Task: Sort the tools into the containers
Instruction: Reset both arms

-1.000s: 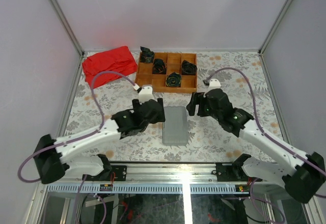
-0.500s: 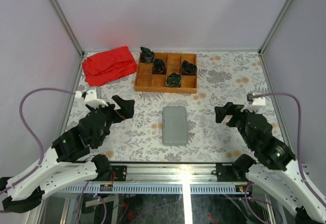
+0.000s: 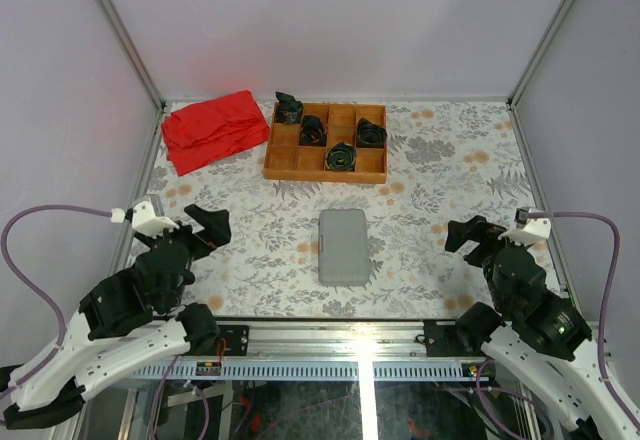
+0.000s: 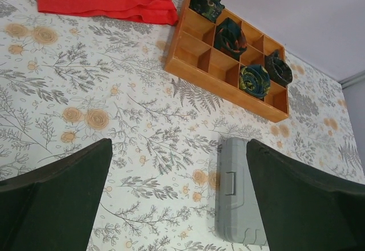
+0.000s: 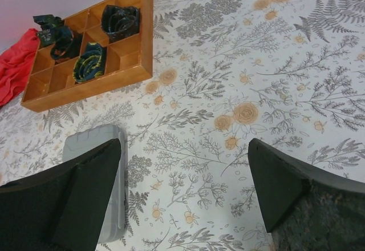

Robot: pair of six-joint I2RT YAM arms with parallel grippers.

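The grey container case [image 3: 343, 245] lies flat and closed on the flowered table, midway between the two arms. It also shows in the left wrist view as the case [image 4: 235, 205], latch side facing left, and at the lower left of the right wrist view as the case [image 5: 91, 137]. No tools are in view. My left gripper [image 3: 205, 225] hangs open and empty well to the left of the case, seen close up as the left gripper [image 4: 178, 148]. My right gripper [image 3: 478, 230] hangs open and empty well to the right, seen close up as the right gripper [image 5: 184, 145].
A brown wooden compartment tray [image 3: 325, 173] stands at the back, holding several black coiled bundles [image 3: 342, 156]. A crumpled red cloth [image 3: 212, 128] lies at the back left. Metal frame posts and white walls bound the table.
Both arms have drawn back from the sides of the case toward the near edge and outward. Both grippers have opened wider. The case has not moved.
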